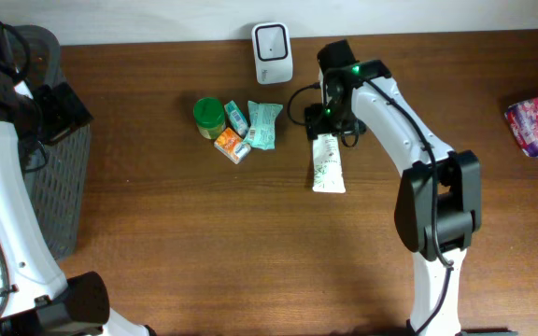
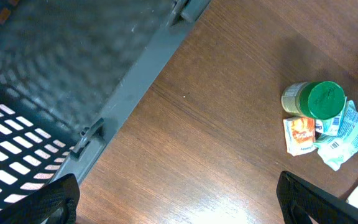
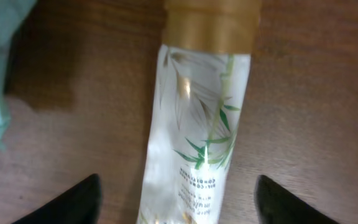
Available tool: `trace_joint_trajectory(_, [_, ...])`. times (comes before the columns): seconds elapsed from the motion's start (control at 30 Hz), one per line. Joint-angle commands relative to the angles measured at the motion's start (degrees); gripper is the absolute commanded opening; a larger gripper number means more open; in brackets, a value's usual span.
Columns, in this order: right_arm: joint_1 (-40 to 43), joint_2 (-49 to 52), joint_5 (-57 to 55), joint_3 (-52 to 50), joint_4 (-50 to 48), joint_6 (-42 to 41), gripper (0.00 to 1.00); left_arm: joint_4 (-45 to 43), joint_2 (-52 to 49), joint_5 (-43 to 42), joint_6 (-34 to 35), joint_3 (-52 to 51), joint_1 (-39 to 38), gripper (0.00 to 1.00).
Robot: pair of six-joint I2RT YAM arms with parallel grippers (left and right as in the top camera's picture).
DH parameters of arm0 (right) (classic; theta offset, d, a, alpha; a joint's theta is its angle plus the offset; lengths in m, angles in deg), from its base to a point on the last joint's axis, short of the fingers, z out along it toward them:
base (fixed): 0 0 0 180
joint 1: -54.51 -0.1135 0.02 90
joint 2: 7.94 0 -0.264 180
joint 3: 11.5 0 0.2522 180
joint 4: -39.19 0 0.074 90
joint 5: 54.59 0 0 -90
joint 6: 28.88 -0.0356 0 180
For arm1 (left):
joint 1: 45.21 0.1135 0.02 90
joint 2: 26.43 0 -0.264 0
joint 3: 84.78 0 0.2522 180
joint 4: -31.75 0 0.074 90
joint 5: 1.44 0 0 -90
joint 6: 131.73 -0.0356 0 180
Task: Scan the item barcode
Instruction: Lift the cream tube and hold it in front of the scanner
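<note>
The white tube (image 3: pixel 197 112), printed with green leaves and capped in tan, is laid flat on the wooden bench (image 1: pixel 204 243), right of a cluster of small packets (image 1: pixel 250 126) and a green-lidded jar (image 1: pixel 208 114), below the white scanner (image 1: pixel 273 40). The right fingers (image 3: pixel 73 205) are spread apart on either side of it, gripping nothing. The left fingers (image 2: pixel 48 202) are held wide open and empty beside the grey basket (image 2: pixel 73 62).

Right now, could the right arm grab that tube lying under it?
Probably yes. The right gripper hangs directly over the tube, with its jaws open on either side of it, and nothing lies between gripper and tube.
</note>
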Motion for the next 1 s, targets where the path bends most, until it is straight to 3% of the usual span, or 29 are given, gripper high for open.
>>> trace_joint_trajectory(0.0, [-0.39, 0.68, -0.48, -3.65, -1.95, 0.48, 0.59, 0.04, 1.20, 0.46, 0.76, -0.07, 0.22, 0.99])
trace_joint_trajectory(0.07, [-0.39, 0.68, -0.52, -5.81, -3.69, 0.50, 0.49, 0.04, 1.20, 0.46, 0.76, -0.07, 0.22, 0.99])
trace_joint_trajectory(0.23, [-0.42, 0.68, -0.48, -10.25, -7.76, 0.48, 0.47, 0.04, 1.20, 0.46, 0.79, -0.07, 0.22, 0.99])
trace_joint_trajectory(0.33, [-0.42, 0.68, 0.46, -10.64, -7.98, 0.24, 0.07, 0.04, 1.20, 0.46, 0.79, -0.07, 0.22, 0.99])
trace_joint_trajectory(0.37, [-0.39, 0.66, 2.69, -9.84, -7.82, 0.02, 0.04, 0.04, 1.20, 0.46, 0.76, -0.07, 0.22, 0.99])
trace_joint_trajectory(0.53, [-0.39, 0.66, 6.51, 5.70, -6.14, -0.15, 0.04, 0.04, 1.20, 0.46, 0.76, -0.07, 0.22, 0.99])
trace_joint_trajectory(0.63, [-0.42, 0.66, 6.49, 14.84, -10.47, -0.15, 0.04, 0.04, 1.20, 0.46, 0.76, -0.07, 0.22, 0.99])
trace_joint_trajectory(0.97, [-1.51, 7.48, 6.49, 15.08, -37.20, -0.15, 0.04, 0.04, 1.20, 0.46, 0.76, -0.07, 0.22, 0.99])
